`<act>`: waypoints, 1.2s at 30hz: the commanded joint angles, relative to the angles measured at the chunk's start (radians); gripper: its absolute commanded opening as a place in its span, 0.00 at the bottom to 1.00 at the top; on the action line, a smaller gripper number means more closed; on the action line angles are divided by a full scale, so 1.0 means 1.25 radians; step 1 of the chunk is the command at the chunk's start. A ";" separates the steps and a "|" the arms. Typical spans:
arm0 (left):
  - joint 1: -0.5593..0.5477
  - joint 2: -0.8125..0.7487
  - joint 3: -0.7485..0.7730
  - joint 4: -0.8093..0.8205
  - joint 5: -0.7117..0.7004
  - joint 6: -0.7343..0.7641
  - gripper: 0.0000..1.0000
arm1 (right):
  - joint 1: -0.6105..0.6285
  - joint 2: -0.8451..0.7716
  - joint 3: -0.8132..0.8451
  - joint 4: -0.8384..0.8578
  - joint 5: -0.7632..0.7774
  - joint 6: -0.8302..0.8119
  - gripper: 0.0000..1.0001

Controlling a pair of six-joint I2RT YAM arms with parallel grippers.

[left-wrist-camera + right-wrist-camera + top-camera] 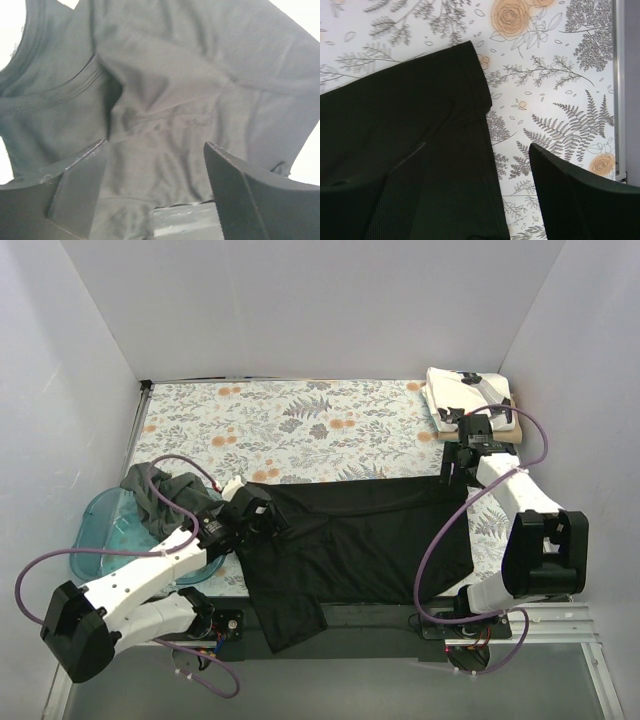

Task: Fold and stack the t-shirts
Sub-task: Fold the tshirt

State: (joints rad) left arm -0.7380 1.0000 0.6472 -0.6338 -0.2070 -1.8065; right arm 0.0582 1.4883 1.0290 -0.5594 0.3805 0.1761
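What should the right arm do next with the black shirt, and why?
Probably lower the right tool and close it on the black shirt's far hem corner. The tool is open over that corner, and the shirt lies spread out, not yet folded.

Lab booth: white walls (330, 300), floral table (300, 420).
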 commanded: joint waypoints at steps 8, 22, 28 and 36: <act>0.045 0.259 0.202 0.065 -0.048 0.103 0.86 | -0.004 -0.091 -0.095 0.220 -0.430 -0.019 0.98; 0.214 0.556 0.277 0.183 0.072 0.177 0.86 | -0.004 0.112 -0.089 0.277 -0.374 -0.014 0.98; 0.272 0.635 0.311 0.205 0.086 0.197 0.86 | -0.004 0.201 -0.038 0.287 -0.351 -0.011 0.98; 0.323 0.769 0.458 0.204 0.119 0.235 0.84 | -0.005 0.305 0.058 0.287 -0.324 -0.017 0.98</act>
State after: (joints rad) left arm -0.3546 1.8824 1.2076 -0.3553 -0.0463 -1.5558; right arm 0.0582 1.7931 1.0744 -0.1822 -0.0540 0.1574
